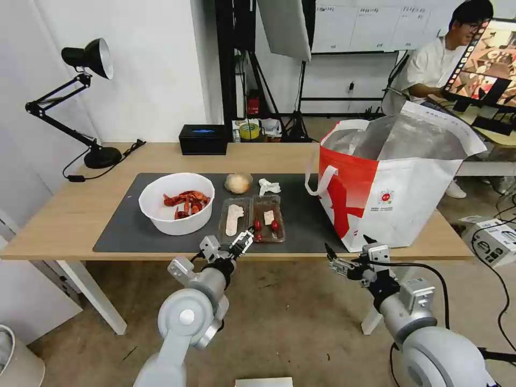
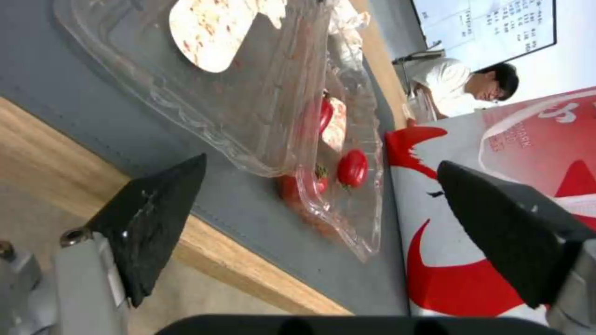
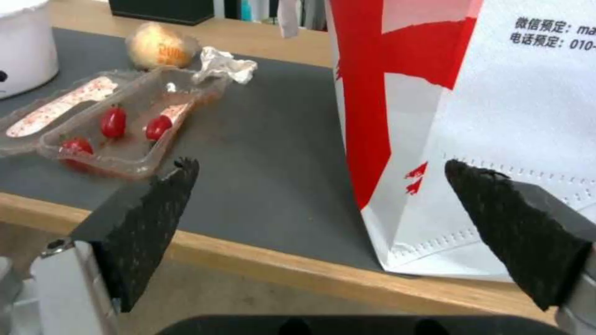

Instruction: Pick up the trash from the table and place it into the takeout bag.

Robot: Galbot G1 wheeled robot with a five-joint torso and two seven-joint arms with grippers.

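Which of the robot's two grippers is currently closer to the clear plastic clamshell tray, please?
Left. The left gripper hovers open at the near edge of the clamshell tray. The right gripper is open farther off, above the near table edge by the takeout bag.

Light-wood table [image 1: 80, 209]: dark grey mat [image 1: 129, 226], black desk lamp [image 1: 86, 102], small black box [image 1: 203, 139], takeout bag [image 1: 398, 188] seemingly straddling mat edge.

mat [image 1: 306, 215] bare btwn tray [image 1: 251, 219] & bag [image 1: 398, 193]
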